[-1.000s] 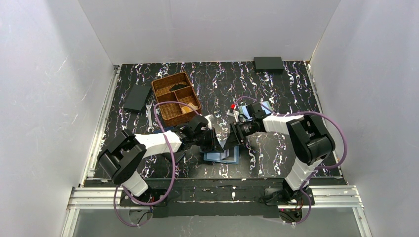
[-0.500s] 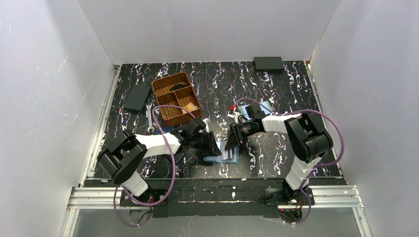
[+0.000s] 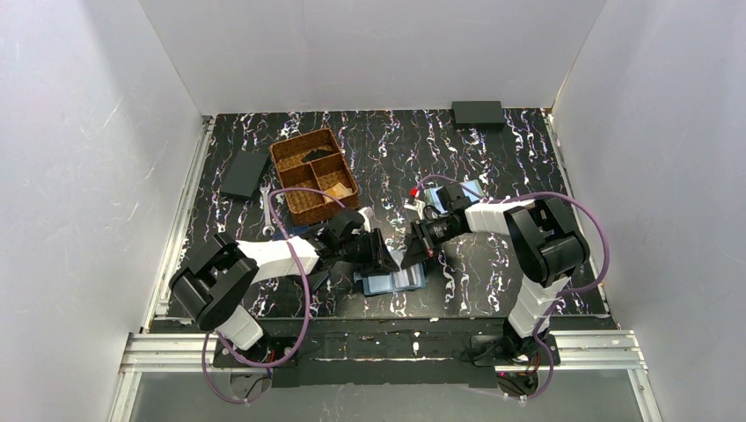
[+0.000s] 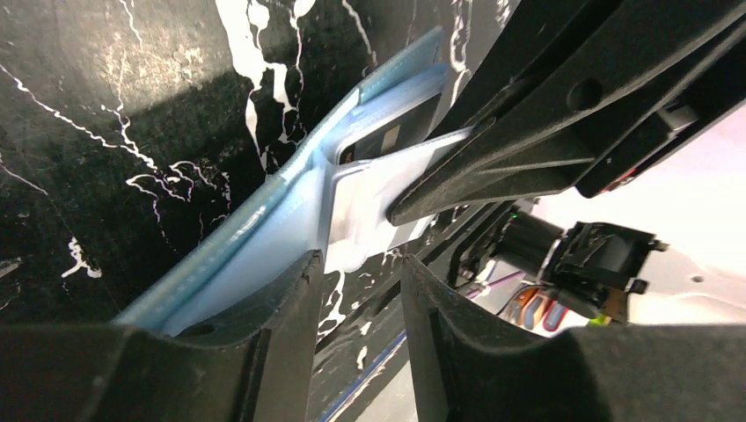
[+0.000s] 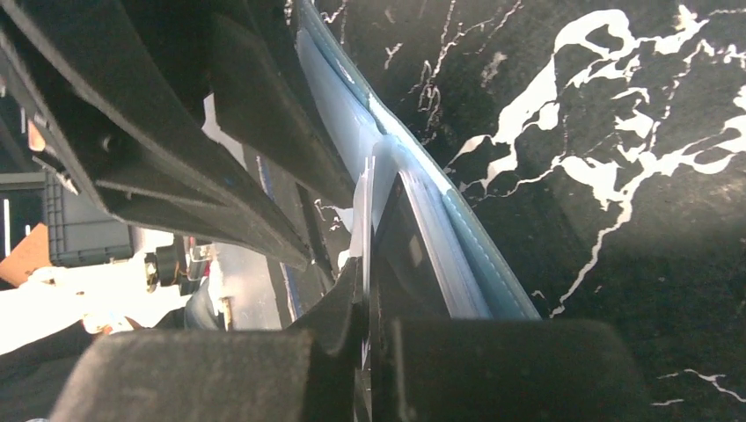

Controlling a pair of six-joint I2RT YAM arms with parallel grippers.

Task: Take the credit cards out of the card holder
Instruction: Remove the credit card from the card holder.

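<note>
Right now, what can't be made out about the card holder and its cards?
1. Top external: the left gripper and right gripper cover the pockets of the card holder; cards inside cannot be counted.
2. Left wrist: the right gripper's jaws hide part of the credit card; any print is unreadable.
3. Right wrist: the card shows edge-on only; its face is hidden.

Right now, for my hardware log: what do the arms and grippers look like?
The left arm and right arm have white link shells and bulky black joint housings, each trailed by a purple cable. The left gripper and right gripper are matte black, with long flat tapering fingers.
</note>
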